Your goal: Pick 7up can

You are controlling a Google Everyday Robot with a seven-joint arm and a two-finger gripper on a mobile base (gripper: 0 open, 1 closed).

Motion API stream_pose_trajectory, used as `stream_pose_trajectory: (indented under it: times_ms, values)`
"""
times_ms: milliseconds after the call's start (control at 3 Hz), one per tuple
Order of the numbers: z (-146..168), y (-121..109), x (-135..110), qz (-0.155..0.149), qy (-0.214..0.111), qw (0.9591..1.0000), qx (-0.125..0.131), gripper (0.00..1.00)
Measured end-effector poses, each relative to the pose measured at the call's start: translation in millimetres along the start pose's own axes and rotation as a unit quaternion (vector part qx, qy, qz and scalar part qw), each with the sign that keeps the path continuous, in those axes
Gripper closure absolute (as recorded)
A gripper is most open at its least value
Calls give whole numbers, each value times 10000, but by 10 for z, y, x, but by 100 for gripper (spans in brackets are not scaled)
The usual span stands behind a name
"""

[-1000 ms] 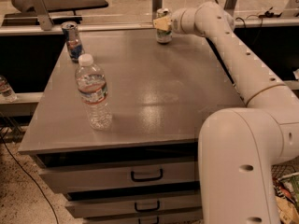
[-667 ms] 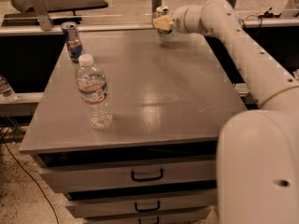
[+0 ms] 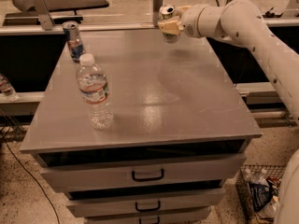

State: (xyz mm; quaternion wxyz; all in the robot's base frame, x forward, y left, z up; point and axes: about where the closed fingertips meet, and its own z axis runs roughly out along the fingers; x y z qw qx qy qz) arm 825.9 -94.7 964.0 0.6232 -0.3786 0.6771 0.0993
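Drawers [image 3: 147, 174]: stacked at the front under the table top, three dark handles showing, all closed.
Wire basket [image 3: 243, 197]: on the floor at lower right beside the drawers, holding bottles and wrappers.
Table [image 3: 187, 106]: grey, flat top, carrying one bottle and one can.
Water bottle [image 3: 95, 92]: clear plastic with a white cap, upright near the front left, well apart from the gripper.
Second bottle [image 3: 5, 87]: partly cut off at the left edge, on a lower ledge off the table.
Blue, red and silver can [image 3: 73, 41]: upright at the far left corner, untouched and not the target.
7up can [image 3: 167, 10]: at the far edge right of centre, tilted, silver top up, green markings showing below the pads; seems raised off the surface, with a faint shadow on the top beneath it.
Gripper [image 3: 169, 27]: at the far edge on the end of the white arm [image 3: 252, 27] reaching in from the right; jaws pressed in on the sides of the 7up can, pinching it.
Step in hand: lifting, with the grasp apparently made and the can likely clear of the table.
Next move: probably a steady raise with firm pressure, since the tilt suggests a risk of slipping; no obstacle near the can.
Count: two drink cans, two water bottles, one table, three drawer handles, one basket, one gripper.
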Motion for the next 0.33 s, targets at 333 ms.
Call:
stream_pose_trajectory:
  times_ms: [333]
  values:
    - [6, 3, 1, 12, 2, 10000, -3, 100]
